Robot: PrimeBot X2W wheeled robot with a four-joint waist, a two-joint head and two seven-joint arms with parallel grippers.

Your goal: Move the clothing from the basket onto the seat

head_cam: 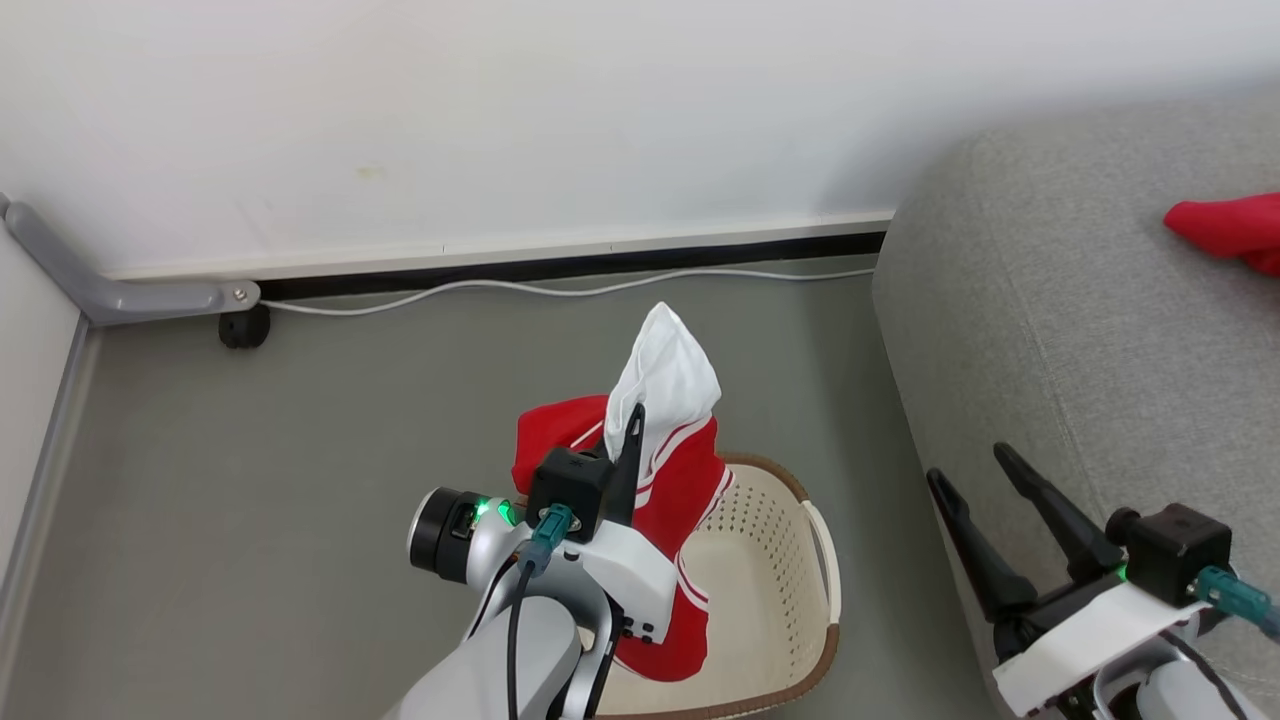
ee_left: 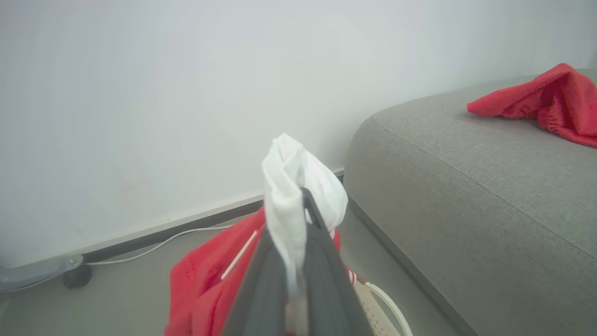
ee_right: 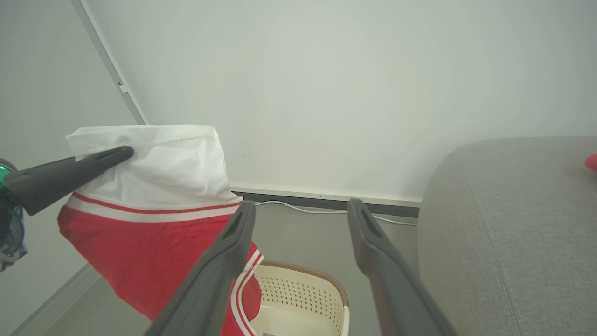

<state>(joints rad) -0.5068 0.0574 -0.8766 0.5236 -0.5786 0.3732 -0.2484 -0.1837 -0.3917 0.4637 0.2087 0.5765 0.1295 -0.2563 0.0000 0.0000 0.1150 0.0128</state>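
My left gripper [head_cam: 632, 418] is shut on the white panel of a red-and-white garment [head_cam: 672, 480], which hangs lifted above the cream basket [head_cam: 775, 580]. In the left wrist view the white cloth [ee_left: 291, 196] is pinched between the dark fingers [ee_left: 322, 261]. The right wrist view shows the same garment [ee_right: 154, 224] hanging left of the basket [ee_right: 303, 298], held by the left gripper [ee_right: 119, 153]. My right gripper [head_cam: 970, 465] stands open beside the grey seat [head_cam: 1080, 330], with nothing between its fingers [ee_right: 373, 238]. A second red garment [head_cam: 1230, 230] lies on the seat [ee_left: 466, 177].
A white wall with a dark skirting strip runs behind. A white cable [head_cam: 560, 288] lies on the grey floor along it. A grey metal bracket with a black wheel [head_cam: 243, 325] sits at the far left. Bare floor lies left of the basket.
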